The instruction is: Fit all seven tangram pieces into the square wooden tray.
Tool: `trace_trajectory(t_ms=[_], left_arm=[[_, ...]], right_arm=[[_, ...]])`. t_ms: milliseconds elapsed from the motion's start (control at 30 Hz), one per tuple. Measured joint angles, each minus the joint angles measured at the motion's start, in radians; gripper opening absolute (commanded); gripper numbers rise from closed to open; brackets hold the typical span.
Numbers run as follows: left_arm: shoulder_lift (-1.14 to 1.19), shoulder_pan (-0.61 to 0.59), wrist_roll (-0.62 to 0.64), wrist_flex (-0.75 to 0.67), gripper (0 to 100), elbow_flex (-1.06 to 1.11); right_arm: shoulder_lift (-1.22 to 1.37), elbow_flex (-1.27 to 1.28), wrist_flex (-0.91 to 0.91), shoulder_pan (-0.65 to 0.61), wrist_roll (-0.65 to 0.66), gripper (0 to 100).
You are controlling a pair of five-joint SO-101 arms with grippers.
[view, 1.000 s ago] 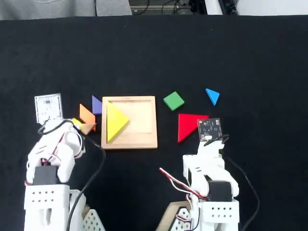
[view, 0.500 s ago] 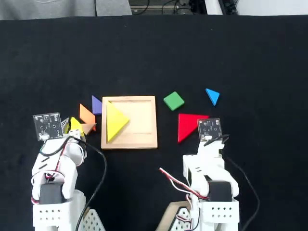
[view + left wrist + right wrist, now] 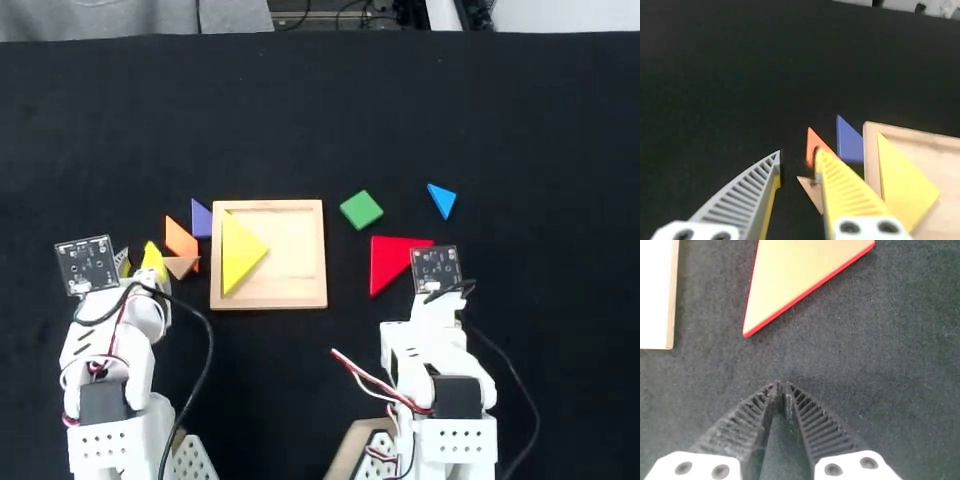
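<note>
Left hand [image 3: 797, 155] back, clear of tray [image 3: 216, 255] edge

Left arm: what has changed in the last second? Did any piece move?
The left gripper opened almost in place and is empty, beside the tan triangle. No piece moved or was gripped; the tray and right gripper stayed put.

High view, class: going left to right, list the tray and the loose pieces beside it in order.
Orange piece, dark blue triangle, wooden tray, green square, red triangle, light blue triangle.
</note>
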Motion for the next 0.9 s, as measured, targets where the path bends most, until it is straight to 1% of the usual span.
trace_trajectory(t_ms=[233,367,567,767,900], left_arm=[[0.000,-0.002,-0.003,-0.025,14,0.002],[0.000,0.017,-0.054,-0.023,14,0.002],[0.000,0.063,-0.094,0.044,14,0.002],[0.000,0.078,-0.095,0.054,14,-0.002],[0.063,0.120,-0.095,0.109,14,-0.018]], right_arm=[[0.000,0.000,0.000,0.000,0.000,1.3],[0.000,0.000,0.000,0.000,0.000,1.4],[0.000,0.000,0.000,0.000,0.000,1.3],[0.000,0.000,0.000,0.000,0.000,1.5],[0.000,0.000,-0.005,0.000,0.000,1.5]])
